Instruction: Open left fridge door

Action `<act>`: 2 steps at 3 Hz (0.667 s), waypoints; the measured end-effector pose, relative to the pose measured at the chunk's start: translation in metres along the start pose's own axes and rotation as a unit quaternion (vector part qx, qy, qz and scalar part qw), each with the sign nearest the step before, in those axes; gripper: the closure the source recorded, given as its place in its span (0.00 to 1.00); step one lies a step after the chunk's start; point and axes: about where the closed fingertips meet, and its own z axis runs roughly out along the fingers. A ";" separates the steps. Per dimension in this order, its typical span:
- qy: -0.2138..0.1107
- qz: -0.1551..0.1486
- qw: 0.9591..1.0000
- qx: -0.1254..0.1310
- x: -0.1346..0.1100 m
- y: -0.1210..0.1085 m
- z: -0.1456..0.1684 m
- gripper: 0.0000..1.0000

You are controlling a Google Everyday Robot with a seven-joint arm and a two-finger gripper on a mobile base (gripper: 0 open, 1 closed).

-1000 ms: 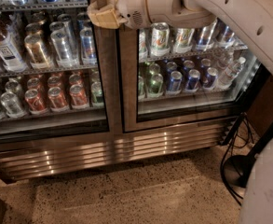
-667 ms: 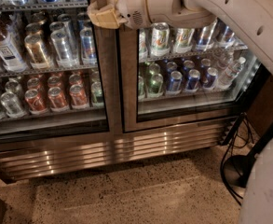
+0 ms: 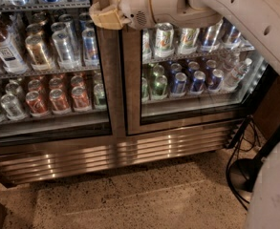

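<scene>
The fridge [image 3: 130, 152] fills the upper view, a steel two-door cooler with a ribbed grille along its base. The left fridge door [image 3: 48, 122] is a glass pane in a steel frame, with bottles and red and silver cans behind it. A dark strip runs under its lower frame. My gripper [image 3: 102, 16] has tan tips and sits high up at the door's right edge, against the steel strip where the two doors meet. My white arm reaches in from the upper right, across the right door [image 3: 192, 112].
Green and blue cans stand behind the right door. Black cables [image 3: 240, 144] and a dark round base [image 3: 242, 175] lie on the floor at the fridge's right corner. My white body [image 3: 273, 194] fills the lower right. Speckled floor [image 3: 130, 197] lies before the fridge.
</scene>
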 end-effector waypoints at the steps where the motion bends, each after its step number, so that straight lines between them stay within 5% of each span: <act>1: 0.001 -0.005 1.000 -0.011 -0.001 0.006 -0.001 1.00; 2: 0.001 -0.005 1.000 -0.011 -0.001 0.006 -0.001 1.00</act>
